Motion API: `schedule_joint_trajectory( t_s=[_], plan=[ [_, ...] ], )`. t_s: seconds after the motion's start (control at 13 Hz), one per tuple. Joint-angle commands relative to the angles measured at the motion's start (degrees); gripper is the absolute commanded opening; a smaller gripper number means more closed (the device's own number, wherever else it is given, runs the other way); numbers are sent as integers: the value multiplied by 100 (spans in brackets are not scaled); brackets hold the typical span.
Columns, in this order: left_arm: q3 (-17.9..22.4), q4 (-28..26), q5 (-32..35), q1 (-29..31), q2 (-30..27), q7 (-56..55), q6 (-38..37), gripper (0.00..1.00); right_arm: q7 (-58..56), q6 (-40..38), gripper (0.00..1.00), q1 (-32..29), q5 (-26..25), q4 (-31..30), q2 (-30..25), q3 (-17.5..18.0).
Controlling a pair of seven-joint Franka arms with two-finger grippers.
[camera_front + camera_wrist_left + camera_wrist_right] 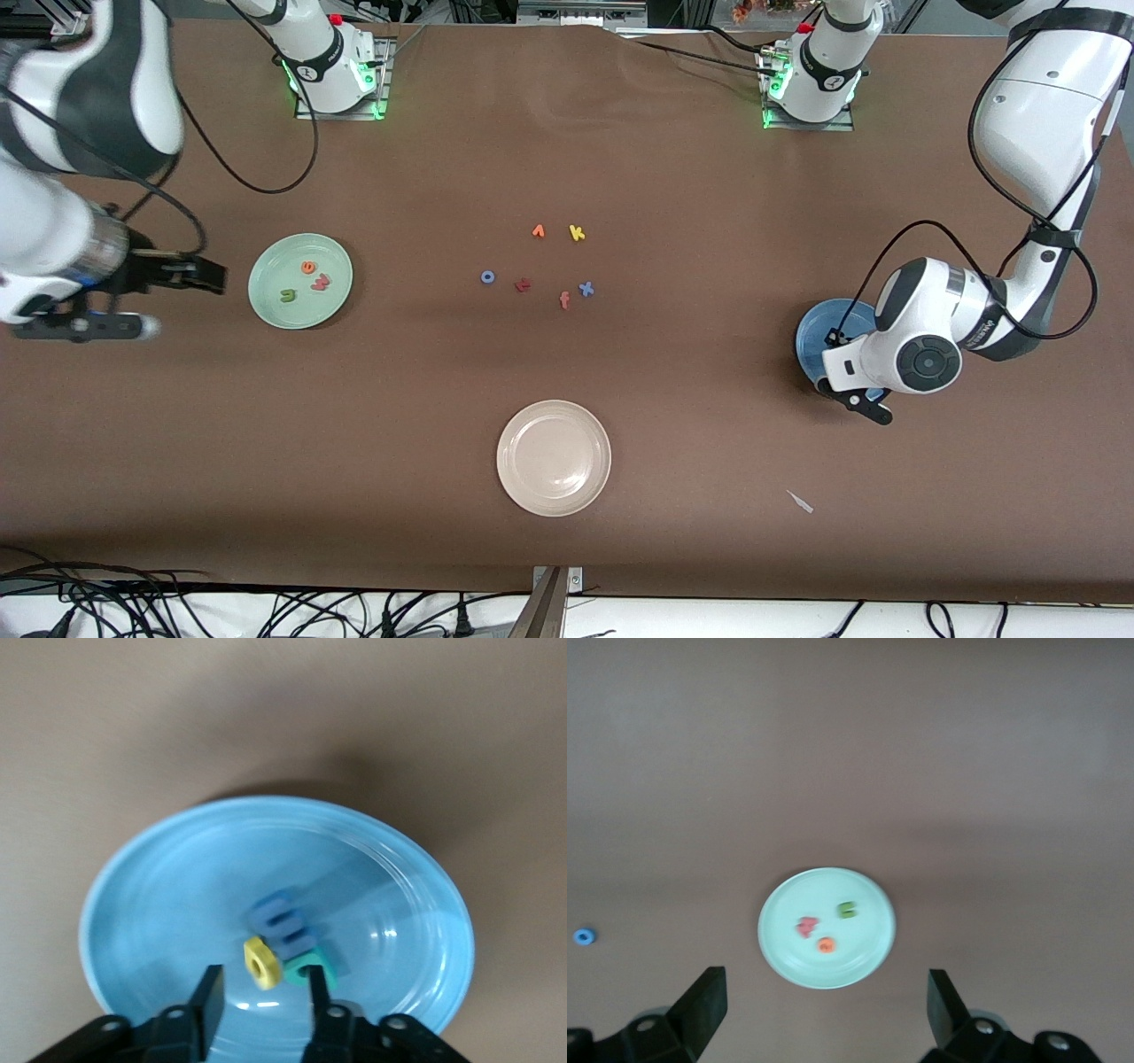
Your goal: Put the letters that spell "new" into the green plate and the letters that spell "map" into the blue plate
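Cream-white round plate (pixel 554 457) nearest the camera, left gripper (pixel 262 1005) jaws apart over round blue plate (pixel 159 895) holding blue m (pixel 276 918), yellow a (pixel 260 962), teal p (pixel 311 967), right gripper (pixel 826 1003) jaws wide apart, empty, beside pale mint-green plate (pixel 270 292) holding olive n (pixel 288 295), orange e (pixel 308 266), pinkish-red w (pixel 320 282).

pale green plate (pixel 827 927) lies flat, centred ahead of the wide-apart right jaws, holding an olive n (pixel 847 910), orange e (pixel 826 945) and pinkish-red w (pixel 806 927). blue plate (pixel 168 895) under the left jaws holds blue m (pixel 279 920), yellow a (pixel 260 962) and teal p (pixel 310 966), clustered just off the jaw tips.
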Motion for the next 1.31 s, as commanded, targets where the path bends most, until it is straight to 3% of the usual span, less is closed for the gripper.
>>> schedule_joint_trajectory(
  t_s=[0.0, 0.15, 0.38, 0.54, 0.92, 1.08, 1.23],
  plan=[
    [-24, 582, -235, -12, -42, 195, -619, 100, -88, -286, 100, -1203, -268, 125, -582, 1298],
    [-59, 916, -244, -73, -147, 186, -1216, 100, 26, -252, 100, -1994, -154, -734, -1267, 2037],
    [-59, 988, -576, -13, -472, -94, -1545, 100, 53, 265, 100, -2559, -171, -1640, -1971, 2733],
    [-42, 988, -710, 5, -797, -812, -1824, 100, 44, 504, 100, -2586, -162, -1951, -2280, 2735],
    [-7, 971, -833, 129, -1683, -1001, -2477, 100, 35, 286, 100, -2587, -233, -1872, -2237, 2665],
    [527, 760, -1060, -195, -2237, -1245, -2337, 100, 35, 180, 100, -2587, -241, -1863, -2255, 2691],
    [1255, 235, -1944, -503, -2922, -1265, -1882, 100, 53, 118, 100, -2587, -233, -1854, -2246, 2674]
  ],
)
